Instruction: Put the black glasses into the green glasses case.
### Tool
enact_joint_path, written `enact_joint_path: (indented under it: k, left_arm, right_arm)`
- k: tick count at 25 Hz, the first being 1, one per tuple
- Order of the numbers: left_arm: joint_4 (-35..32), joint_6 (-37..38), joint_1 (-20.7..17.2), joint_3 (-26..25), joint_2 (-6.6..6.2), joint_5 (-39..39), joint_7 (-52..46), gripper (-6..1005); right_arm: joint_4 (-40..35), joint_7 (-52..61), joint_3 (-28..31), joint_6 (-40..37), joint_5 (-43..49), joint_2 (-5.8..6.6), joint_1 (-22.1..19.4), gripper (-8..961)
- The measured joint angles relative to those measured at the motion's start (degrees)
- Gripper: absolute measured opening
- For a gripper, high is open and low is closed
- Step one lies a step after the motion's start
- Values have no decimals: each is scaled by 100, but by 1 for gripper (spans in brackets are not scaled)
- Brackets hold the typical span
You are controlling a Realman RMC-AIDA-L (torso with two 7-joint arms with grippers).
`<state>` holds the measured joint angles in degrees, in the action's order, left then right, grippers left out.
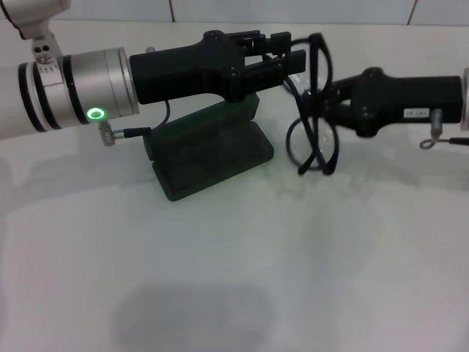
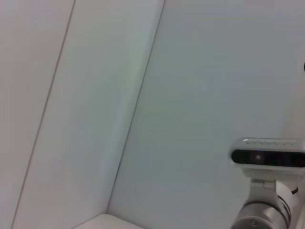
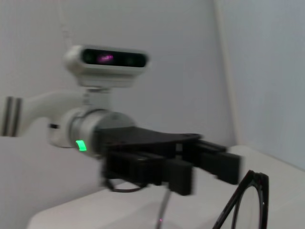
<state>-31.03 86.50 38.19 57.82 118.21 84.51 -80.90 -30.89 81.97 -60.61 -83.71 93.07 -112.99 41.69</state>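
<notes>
The black glasses [image 1: 314,147] hang upright above the table, one lens above the other and one temple arm raised, held by my right gripper [image 1: 321,99], which is shut on their frame. My left gripper [image 1: 293,53] reaches in from the left, its fingers apart, with the tips at the glasses' upper part; I cannot tell whether they touch. The green glasses case [image 1: 212,158] stands open on the table below and behind the left gripper, its lid upright. The right wrist view shows the left gripper [image 3: 200,164] and part of the glasses [image 3: 244,198].
White table [image 1: 234,279] with a tiled wall behind. A thin cable [image 1: 139,132] hangs from the left wrist beside the case. The left wrist view shows only wall and the right arm's camera [image 2: 267,157].
</notes>
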Motion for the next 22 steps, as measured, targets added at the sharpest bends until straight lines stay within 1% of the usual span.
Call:
enact_joint_path:
  k: [6,12,17,22]
  left_arm:
    - [-22,0,-33,1,29,-54,47,471]
    - [1,36,-148,-2,48,-360,179,471]
    - [6,56,-291,-8,85,-703,323,471]
    - [9,59,-391,-8,92,-939,336,471]
  right_arm:
    - [-18,-60,332,334,-18,-3,-110,100]
    - [-78,-73,487,485,-15,19,-187,99]
    - [-102,-82,390,465,75,19,-194,99]
    - [-102,-76,387,443,169,4,-188,99]
